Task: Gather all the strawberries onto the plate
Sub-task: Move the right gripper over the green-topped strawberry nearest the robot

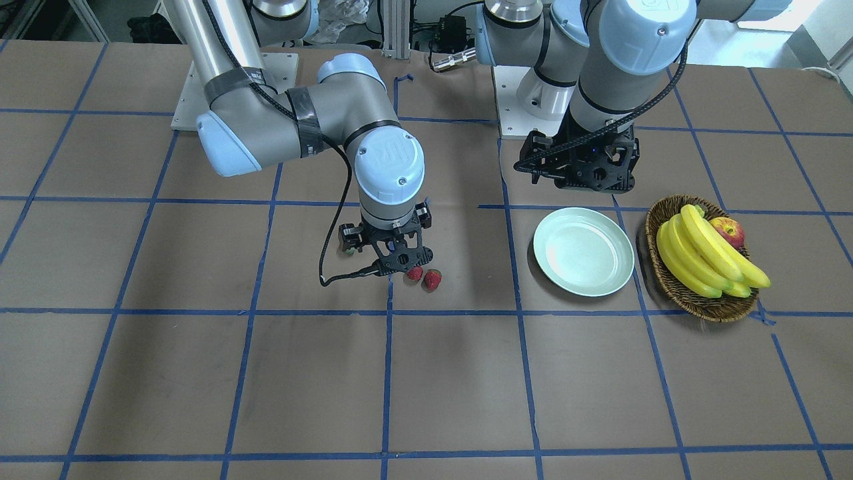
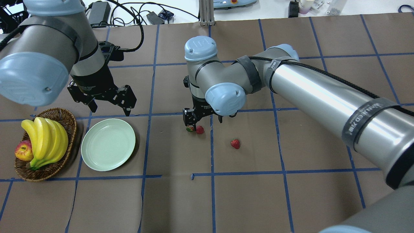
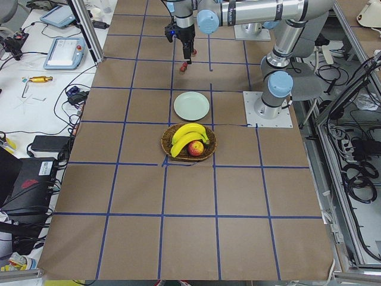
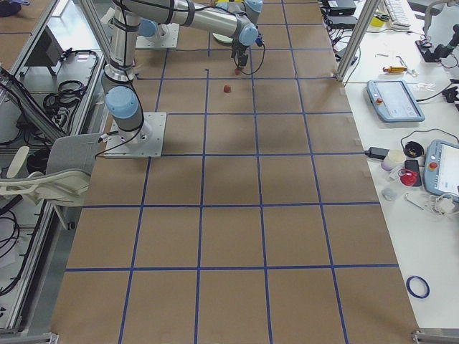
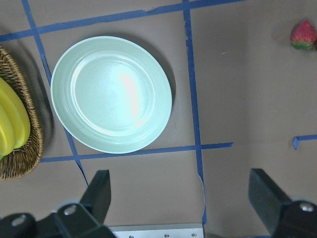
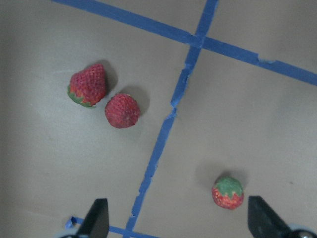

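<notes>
Three strawberries lie on the brown table. Two lie close together [image 2: 190, 128] [image 2: 200, 129], the third [image 2: 235, 143] apart, further to my right. In the right wrist view the pair [image 6: 87, 85] [image 6: 122, 110] and the single one [image 6: 228, 192] all lie ahead of the open fingers [image 6: 96, 220]. My right gripper [image 2: 198, 121] hovers well above the table, between the pair and the single one, open and empty. The mint plate [image 2: 108, 144] is empty. My left gripper [image 2: 110, 105] hangs open and empty above the table, just behind the plate [image 5: 111, 94].
A wicker basket [image 2: 69, 119] with bananas [image 2: 45, 139] and an apple [image 2: 23, 151] stands beside the plate on its outer side. Blue tape lines grid the table. The right arm's long link [image 2: 323, 94] spans the table's right half.
</notes>
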You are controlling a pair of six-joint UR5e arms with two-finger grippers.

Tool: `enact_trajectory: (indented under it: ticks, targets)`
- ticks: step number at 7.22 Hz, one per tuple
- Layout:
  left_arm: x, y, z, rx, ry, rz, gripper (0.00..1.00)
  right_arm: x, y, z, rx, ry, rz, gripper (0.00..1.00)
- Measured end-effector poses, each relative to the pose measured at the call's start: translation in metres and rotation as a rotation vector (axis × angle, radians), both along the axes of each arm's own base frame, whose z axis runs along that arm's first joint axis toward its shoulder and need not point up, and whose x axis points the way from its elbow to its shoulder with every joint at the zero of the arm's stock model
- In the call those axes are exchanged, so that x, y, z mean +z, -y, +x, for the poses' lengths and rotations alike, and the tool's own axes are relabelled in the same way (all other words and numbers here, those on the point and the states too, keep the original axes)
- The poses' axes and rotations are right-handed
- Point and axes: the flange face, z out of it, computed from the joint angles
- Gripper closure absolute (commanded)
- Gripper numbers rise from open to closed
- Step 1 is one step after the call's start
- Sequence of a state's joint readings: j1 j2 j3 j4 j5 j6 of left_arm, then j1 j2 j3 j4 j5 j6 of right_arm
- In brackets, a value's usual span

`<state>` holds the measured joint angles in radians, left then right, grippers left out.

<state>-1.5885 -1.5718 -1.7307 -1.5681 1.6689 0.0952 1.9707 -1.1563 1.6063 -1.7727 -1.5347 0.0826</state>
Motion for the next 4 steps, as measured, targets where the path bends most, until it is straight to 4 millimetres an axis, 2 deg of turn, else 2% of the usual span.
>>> enact_trajectory:
  ticks: [2, 4]
  targets:
    - [-0.005, 0.0, -0.001, -0.001, 0.0, 0.01, 0.0, -0.012, -0.002, -0.035, 0.049, -0.023, 0.079, 0.0]
    - [-0.012, -0.003, -0.002, -0.002, 0.0, 0.024, 0.0, -0.036, -0.016, -0.055, 0.09, -0.056, 0.134, 0.0]
